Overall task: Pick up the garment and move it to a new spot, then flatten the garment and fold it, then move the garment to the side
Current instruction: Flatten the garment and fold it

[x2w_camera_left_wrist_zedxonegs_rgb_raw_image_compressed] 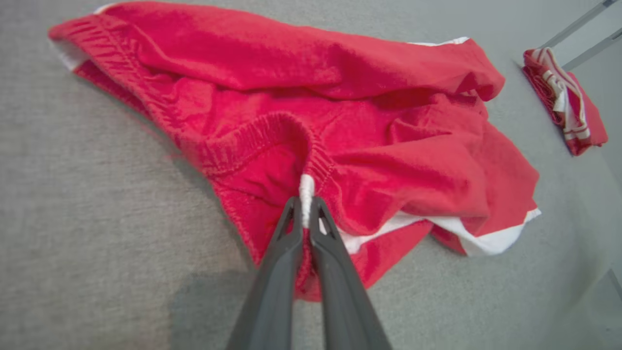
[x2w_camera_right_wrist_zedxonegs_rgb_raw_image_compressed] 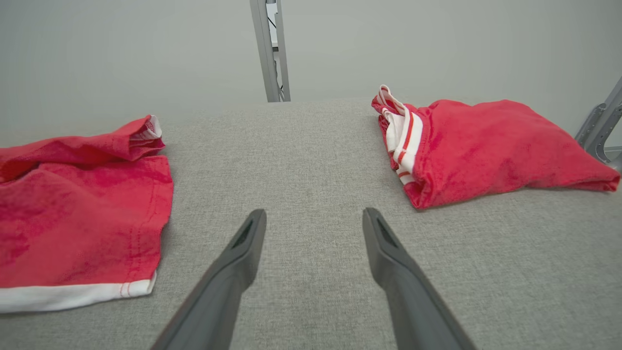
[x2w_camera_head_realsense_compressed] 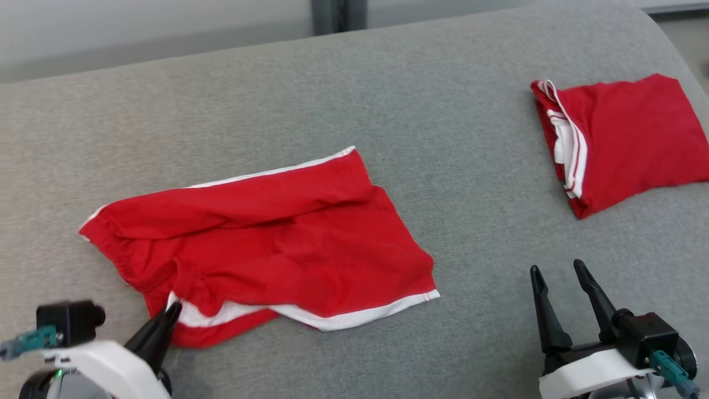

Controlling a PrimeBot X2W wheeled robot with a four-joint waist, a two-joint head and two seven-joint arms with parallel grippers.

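Head view: garment (x2w_camera_head_realsense_compressed: pixel 266 238) on grey surface (x2w_camera_head_realsense_compressed: pixel 443 111)

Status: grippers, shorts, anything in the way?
Left gripper shut on shorts, pinching the white trim. Right gripper open, holding nothing. Folded pair far right, not in the way.

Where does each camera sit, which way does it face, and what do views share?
Head view: on the head, looking down at the grey surface; left gripper shut on the red shorts, right gripper open.
Left wrist view: on the left wrist, looking along its closed fingers at the shorts' white trim.
Right wrist view: on the right wrist, low, facing the far wall between spread fingers.
Shared: all show the folded garment.
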